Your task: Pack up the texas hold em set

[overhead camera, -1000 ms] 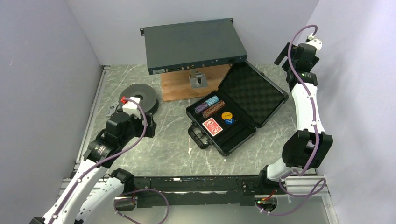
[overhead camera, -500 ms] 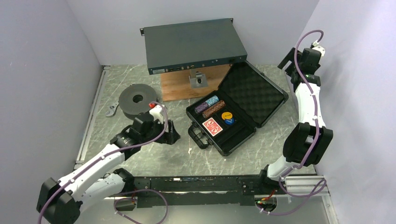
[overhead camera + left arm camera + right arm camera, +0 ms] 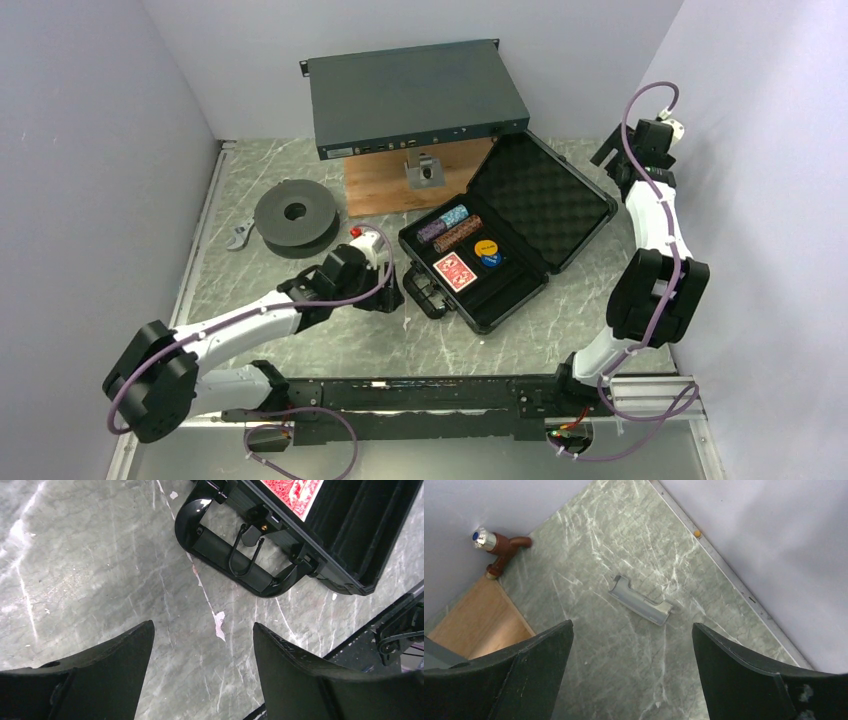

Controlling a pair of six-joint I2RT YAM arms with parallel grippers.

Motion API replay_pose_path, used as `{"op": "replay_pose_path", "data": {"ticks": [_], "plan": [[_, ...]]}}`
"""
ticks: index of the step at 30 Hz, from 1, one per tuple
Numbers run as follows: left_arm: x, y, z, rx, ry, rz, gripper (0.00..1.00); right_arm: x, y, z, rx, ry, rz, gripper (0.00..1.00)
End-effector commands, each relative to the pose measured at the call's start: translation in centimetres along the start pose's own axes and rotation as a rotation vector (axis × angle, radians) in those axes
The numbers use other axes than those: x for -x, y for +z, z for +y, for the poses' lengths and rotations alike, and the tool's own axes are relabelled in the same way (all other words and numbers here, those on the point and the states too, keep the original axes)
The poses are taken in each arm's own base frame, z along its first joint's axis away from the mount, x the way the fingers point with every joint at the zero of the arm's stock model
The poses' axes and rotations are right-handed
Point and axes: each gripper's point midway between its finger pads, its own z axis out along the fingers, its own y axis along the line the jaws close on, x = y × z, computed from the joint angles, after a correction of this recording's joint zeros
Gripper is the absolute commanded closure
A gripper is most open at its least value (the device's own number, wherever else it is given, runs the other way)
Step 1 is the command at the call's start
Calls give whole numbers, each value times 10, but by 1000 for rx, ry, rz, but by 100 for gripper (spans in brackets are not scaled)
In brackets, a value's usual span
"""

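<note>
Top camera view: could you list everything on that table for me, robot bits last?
case: one, black, open, table centre
chip stacks: three, purple, brown, teal, in case
card deck: one, red-backed, in case
discs: at least two, orange and blue, beside deck
spool: one, dark grey, left of case
metal box: one, teal-grey, at back
wooden board: one, brown, behind case
bracket: one, grey, on board
left gripper: one, black, open, beside case
right gripper: one, black, open, far right corner
</note>
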Motion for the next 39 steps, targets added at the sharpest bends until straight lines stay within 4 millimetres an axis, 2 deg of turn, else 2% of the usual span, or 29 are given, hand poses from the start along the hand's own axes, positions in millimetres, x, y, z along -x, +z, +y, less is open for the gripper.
{"op": "replay_pose_path", "data": {"ticks": [1, 8, 16, 20, 27, 39], "plan": [[23, 11, -17, -24, -13, -72, 23, 15, 7, -3, -23, 18, -62, 9], [19, 26, -18, -7, -2, -41, 24, 9, 29, -5, -42, 2, -37, 13], [16, 36, -16, -1, -2, -38, 23, -9, 39, 9, 35, -29, 8, 29], [14, 40, -16, -6, -8, -34, 24, -19, 37, 18, 57, -53, 32, 34], [10, 44, -21, -28, -19, -28, 25, -32, 31, 36, 99, -101, 55, 35], [16, 51, -33, -58, -25, -33, 25, -27, 0, 59, 205, -111, 35, 35]]}}
